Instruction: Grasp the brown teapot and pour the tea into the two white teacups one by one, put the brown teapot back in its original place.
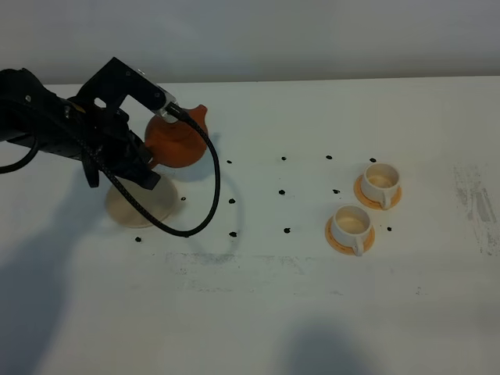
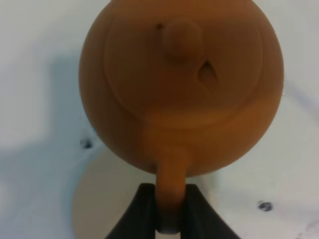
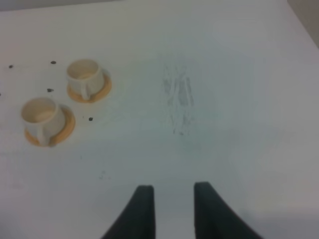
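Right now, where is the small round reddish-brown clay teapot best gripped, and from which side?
Grip the loop handle, coming from the side opposite the spout. The brown clay teapot has a round body, probably too wide for the jaws; the handle is thin and sticks out. The left gripper is shut on it this way, one finger on each side.

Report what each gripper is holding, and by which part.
The left gripper holds the teapot by its loop handle; the right gripper holds nothing.
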Available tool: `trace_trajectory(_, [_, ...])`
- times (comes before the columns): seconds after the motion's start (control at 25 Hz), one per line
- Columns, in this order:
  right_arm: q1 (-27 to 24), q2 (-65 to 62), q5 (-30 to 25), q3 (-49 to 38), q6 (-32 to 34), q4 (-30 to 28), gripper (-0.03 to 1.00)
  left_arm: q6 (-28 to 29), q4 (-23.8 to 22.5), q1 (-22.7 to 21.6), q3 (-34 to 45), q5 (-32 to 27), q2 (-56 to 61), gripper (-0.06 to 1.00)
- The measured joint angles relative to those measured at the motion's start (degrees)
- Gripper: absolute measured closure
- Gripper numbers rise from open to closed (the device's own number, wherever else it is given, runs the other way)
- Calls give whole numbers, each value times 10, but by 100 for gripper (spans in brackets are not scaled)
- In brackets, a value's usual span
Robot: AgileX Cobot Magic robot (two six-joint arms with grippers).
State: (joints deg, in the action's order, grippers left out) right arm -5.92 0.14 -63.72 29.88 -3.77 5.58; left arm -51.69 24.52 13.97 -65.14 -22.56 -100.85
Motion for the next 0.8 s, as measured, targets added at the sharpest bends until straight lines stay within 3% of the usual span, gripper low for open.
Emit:
trace_trajectory(0.28, [0, 0, 0, 0, 0, 0, 75, -55, 33, 16, -48, -68, -3, 85])
trace_trajectory(0.8, [0, 0, 0, 0, 0, 0, 75, -62, 33, 98, -164, -144, -98, 85])
